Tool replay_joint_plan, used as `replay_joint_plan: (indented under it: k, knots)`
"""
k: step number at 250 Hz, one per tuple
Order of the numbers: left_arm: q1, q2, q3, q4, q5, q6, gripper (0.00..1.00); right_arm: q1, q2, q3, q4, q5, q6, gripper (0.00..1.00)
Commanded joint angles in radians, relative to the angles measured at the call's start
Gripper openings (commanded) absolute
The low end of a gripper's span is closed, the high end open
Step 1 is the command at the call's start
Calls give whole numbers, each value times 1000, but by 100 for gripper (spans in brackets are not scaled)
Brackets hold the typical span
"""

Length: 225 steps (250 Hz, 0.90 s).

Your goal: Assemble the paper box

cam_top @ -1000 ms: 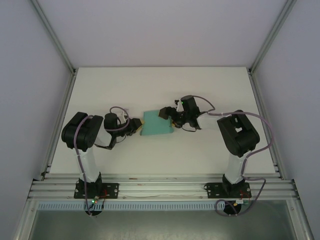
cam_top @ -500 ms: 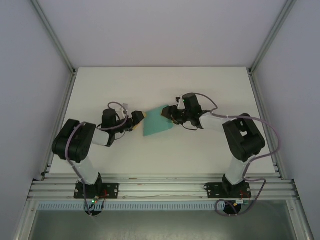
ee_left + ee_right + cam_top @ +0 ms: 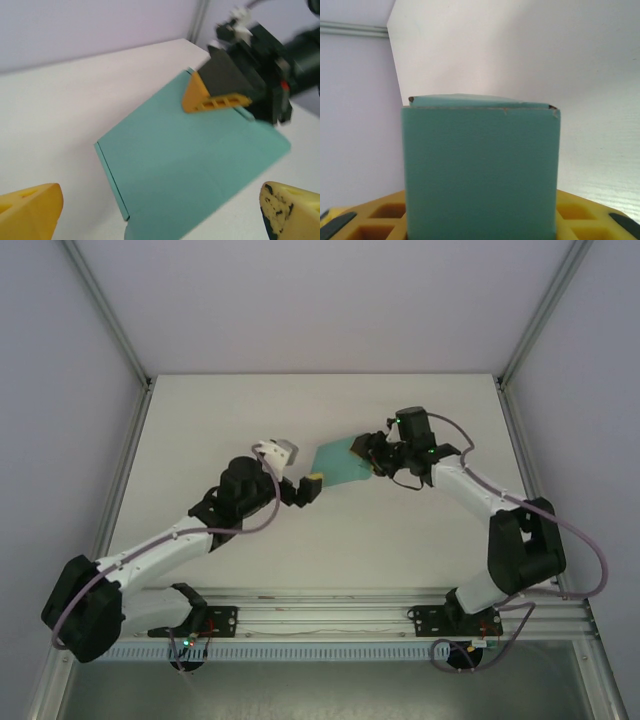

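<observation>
The paper box [image 3: 338, 463] is teal-green and opened out into shape, held tilted above the table. My right gripper [image 3: 369, 452] is shut on its right end. In the left wrist view its yellow finger [image 3: 214, 96] presses on the far edge of the box [image 3: 190, 160]. The right wrist view has the box [image 3: 480, 170] standing between that gripper's [image 3: 480, 222] yellow pads. My left gripper [image 3: 306, 486] is open just off the box's near-left corner. Its two yellow fingertips [image 3: 31, 212] stand wide apart on either side of the card, and the gripper [image 3: 160, 212] holds nothing.
The white table [image 3: 250, 410] is bounded by aluminium posts [image 3: 108, 310] and pale walls. The left arm [image 3: 170, 540] stretches diagonally across the near left of the table. The right arm [image 3: 500, 510] reaches in from the right.
The right gripper has carried the box back and to the right, tilting it. The left arm has stretched out after it, from the box's left edge to its near-left corner.
</observation>
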Motion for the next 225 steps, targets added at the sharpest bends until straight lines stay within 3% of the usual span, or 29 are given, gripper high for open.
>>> replay_joint_plan:
  k: [1, 29, 69, 97, 155, 225]
  knots:
    - [-74, -28, -2, -77, -116, 309, 100, -17, -51, 50, -160, 0, 27, 46]
    - [-128, -1, 57, -144, -176, 407, 100, -41, -36, 88, -261, -51, 81, 46]
    - [-190, 78, 150, -236, -249, 523, 100, -61, -11, 90, -256, -137, 134, 46]
    - [-206, 113, 193, -288, -203, 567, 100, -80, 4, 70, -205, -200, 198, 46]
    - [-206, 187, 193, -284, -181, 631, 100, -88, 20, 12, -94, -298, 316, 44]
    - [-203, 281, 212, -203, -298, 686, 100, -88, 25, -37, -56, -378, 362, 43]
